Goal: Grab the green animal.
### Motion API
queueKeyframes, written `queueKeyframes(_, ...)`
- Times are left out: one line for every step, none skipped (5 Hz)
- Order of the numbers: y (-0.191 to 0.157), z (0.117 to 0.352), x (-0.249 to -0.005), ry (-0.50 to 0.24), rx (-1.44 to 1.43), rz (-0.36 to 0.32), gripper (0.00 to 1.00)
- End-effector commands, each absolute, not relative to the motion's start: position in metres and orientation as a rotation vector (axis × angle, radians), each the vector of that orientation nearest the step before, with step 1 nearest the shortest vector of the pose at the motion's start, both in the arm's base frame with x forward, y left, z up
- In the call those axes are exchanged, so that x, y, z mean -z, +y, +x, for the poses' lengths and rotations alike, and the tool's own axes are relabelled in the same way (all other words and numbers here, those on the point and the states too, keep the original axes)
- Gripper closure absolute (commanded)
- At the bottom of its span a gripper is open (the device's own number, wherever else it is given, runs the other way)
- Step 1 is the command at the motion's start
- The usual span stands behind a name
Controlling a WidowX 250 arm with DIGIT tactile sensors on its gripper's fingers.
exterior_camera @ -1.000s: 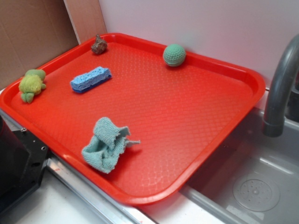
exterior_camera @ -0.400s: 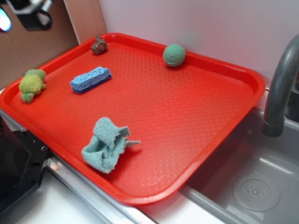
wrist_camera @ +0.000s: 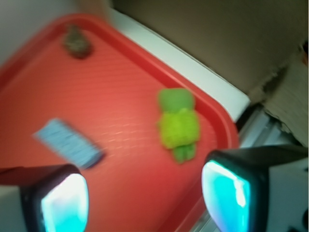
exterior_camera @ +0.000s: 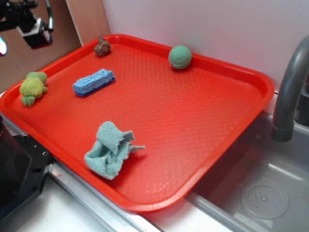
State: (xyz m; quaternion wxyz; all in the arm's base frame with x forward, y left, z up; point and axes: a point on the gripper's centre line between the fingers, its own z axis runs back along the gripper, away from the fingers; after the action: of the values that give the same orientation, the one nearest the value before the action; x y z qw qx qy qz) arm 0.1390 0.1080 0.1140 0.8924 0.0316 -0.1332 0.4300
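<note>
The green animal (exterior_camera: 32,88) is a small fuzzy yellow-green plush lying at the far left edge of the red tray (exterior_camera: 251,77). In the wrist view it (wrist_camera: 178,123) lies ahead of the fingers, near the tray's right rim. My gripper (exterior_camera: 24,21) hangs high in the top left corner of the exterior view, above and behind the plush, only partly in frame. In the wrist view the gripper (wrist_camera: 145,200) is open and empty, its two teal-padded fingers (wrist_camera: 65,203) wide apart.
On the tray lie a blue sponge (exterior_camera: 93,81), a brown lump (exterior_camera: 102,46) at the back, a dark green knitted ball (exterior_camera: 180,56) and a pale teal rag (exterior_camera: 110,149). A grey faucet (exterior_camera: 289,92) and a sink stand to the right. Cardboard stands behind the left.
The gripper has come into view at the top left and moved down a little toward the tray's left side. Nothing on the tray has moved.
</note>
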Motion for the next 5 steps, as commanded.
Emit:
queueKeyframes(0.146, 0.124, -0.089, -0.182, -0.974, 0.051, 0.00)
queueKeyframes(0.150, 0.122, -0.071, -0.142, -0.950, 0.032, 0.00)
queueKeyframes(0.160, 0.132, -0.042, -0.111, -0.841, 0.019, 0.00)
queueKeyframes(0.169, 0.151, -0.023, -0.063, -0.796, 0.029, 0.00)
queueKeyframes(0.164, 0.138, -0.008, -0.053, -0.806, 0.036, 0.09)
